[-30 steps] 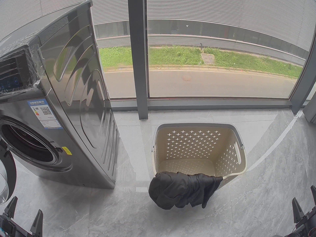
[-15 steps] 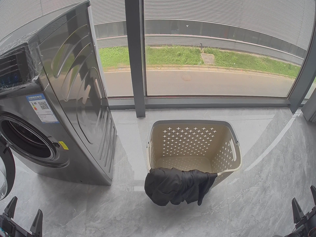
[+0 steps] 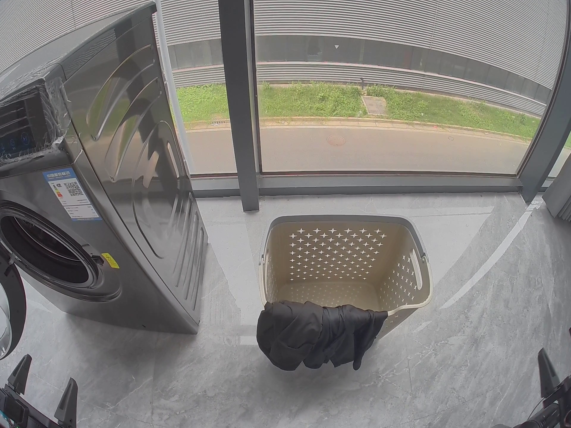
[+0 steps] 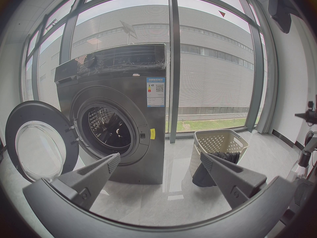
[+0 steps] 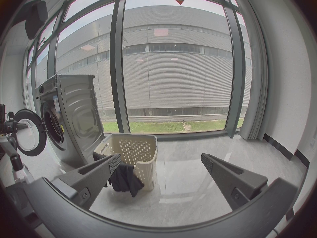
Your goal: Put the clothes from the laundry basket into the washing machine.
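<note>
A beige laundry basket [image 3: 416, 257] stands on the floor ahead, near the window. A black garment [image 3: 318, 334] hangs over its near rim, partly outside. The grey washing machine [image 3: 131, 167] stands to the left with its round door [image 4: 39, 139] swung open and the drum [image 4: 105, 129] dark inside. My left gripper [image 3: 43, 387] is low at the near left, open and holding nothing. My right gripper [image 5: 160, 162] is low at the near right, also open and holding nothing. Both are well short of the basket [image 5: 135, 149] and garment [image 5: 123, 179].
A glass wall with a grey pillar [image 3: 238, 90] runs behind the basket. Marble floor [image 3: 476, 340] lies open around the basket and between it and the machine. The open door [image 3: 11, 310] juts out at the far left.
The whole head view has shifted: basket and machine sit slightly more to the left and higher, so the camera moved. The garment and both grippers keep their state.
</note>
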You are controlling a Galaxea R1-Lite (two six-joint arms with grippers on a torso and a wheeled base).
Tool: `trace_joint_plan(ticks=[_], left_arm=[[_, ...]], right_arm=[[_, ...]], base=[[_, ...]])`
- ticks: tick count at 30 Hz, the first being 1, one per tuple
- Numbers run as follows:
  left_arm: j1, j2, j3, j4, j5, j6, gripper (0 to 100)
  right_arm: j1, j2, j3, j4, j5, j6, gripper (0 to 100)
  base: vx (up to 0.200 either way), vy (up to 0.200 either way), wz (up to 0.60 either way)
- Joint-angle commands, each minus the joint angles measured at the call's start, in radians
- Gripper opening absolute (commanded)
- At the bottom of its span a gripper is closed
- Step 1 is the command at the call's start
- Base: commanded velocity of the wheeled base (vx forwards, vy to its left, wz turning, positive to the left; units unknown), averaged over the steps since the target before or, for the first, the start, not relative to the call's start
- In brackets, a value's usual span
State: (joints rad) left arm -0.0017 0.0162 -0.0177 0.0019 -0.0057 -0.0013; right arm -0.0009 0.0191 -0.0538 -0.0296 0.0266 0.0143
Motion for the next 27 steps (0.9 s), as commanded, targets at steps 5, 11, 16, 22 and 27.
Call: trace_joint_plan(ticks=[5, 11, 16, 22, 27], left_arm=[[0.000, -0.015, 0.018, 0.000, 0.000, 0.000, 100], [0.000, -0.015, 0.018, 0.001, 0.000, 0.000, 100], [0.000, -0.015, 0.018, 0.001, 0.000, 0.000, 100], [0.000, -0.015, 0.018, 0.000, 0.000, 0.000, 100], [0.000, -0.015, 0.018, 0.000, 0.000, 0.000, 100]], right_arm=[[0.183, 0.370, -0.311, 0.016, 0.177, 0.023, 100], [0.285, 0.711, -0.291, -0.027, 0.271, 0.021, 100], [0.420, 1.036, -0.307, -0.236, 0.259, 0.029, 100], [0.470, 1.315, -0.334, -0.362, 0.256, 0.036, 100], [0.510, 1.493, -0.339, -0.472, 0.208, 0.095, 100]], base=[[0.000, 0.000, 0.00], [0.000, 0.000, 0.00], [0.000, 0.000, 0.00], [0.000, 0.000, 0.00], [0.000, 0.000, 0.00]])
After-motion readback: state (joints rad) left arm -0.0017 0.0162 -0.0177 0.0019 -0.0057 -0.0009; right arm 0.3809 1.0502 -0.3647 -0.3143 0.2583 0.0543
